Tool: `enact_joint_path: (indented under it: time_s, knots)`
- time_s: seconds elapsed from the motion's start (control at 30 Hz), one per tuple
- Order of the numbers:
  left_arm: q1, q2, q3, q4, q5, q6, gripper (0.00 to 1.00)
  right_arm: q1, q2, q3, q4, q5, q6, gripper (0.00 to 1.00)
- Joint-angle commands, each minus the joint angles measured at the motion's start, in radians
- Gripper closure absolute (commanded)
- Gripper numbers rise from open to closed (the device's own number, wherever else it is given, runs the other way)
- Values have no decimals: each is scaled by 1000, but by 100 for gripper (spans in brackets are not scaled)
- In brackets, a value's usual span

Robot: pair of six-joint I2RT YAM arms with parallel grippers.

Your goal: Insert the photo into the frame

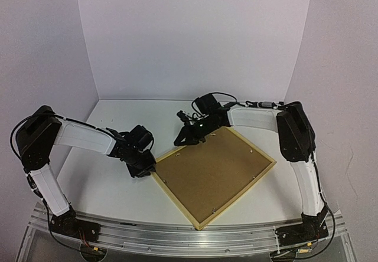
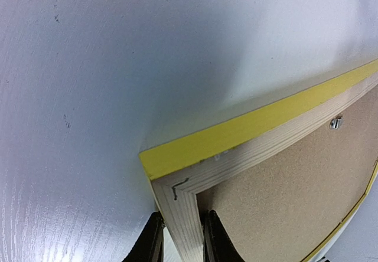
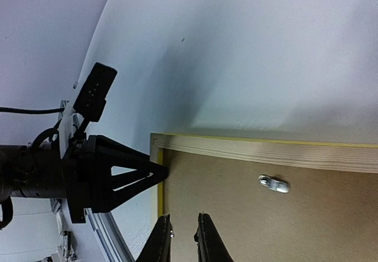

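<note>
The frame point(image 1: 176, 202) lies back up and turned like a diamond, with pale wood rails point(image 3: 266, 153) and a yellow outer side point(image 2: 248, 129). A brown backing board point(image 1: 215, 170) fills it. The photo is hidden. My left gripper point(image 2: 183, 215) is shut on the frame's rail just below its left corner, one finger on each side; the right wrist view shows that gripper point(image 3: 160, 173) at the same rail. My right gripper point(image 3: 183, 216) hovers over the board near that corner point(image 1: 179, 141), its jaws almost together and nothing visible between them.
Small metal tabs point(image 3: 273, 183) point(image 2: 336, 122) sit on the board near the rails. White walls enclose the table on the left, back and right. An aluminium rail point(image 1: 177, 238) runs along the near edge by the arm bases.
</note>
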Motion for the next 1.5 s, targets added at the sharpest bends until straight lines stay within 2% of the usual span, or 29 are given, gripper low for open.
enact_joint_path:
  time_s: [0.0,0.23,0.63,0.77,1.47]
  knots:
    - [-8,58,-23,-61,32,48,94,57,83,63,52,-100,122,87]
    - [-9,45,-38,-59,36,42,94,129,139,32,50,-67,119,95]
    - [-9,45,-40,-53,39,49,95,187,146,-56,7,-98,49,100]
    - [-8,42,-46,-49,40,50,95,207,147,-67,-56,-45,-13,100]
    - [-9,28,-52,-44,29,46,96,260,151,-175,-167,-103,-94,100]
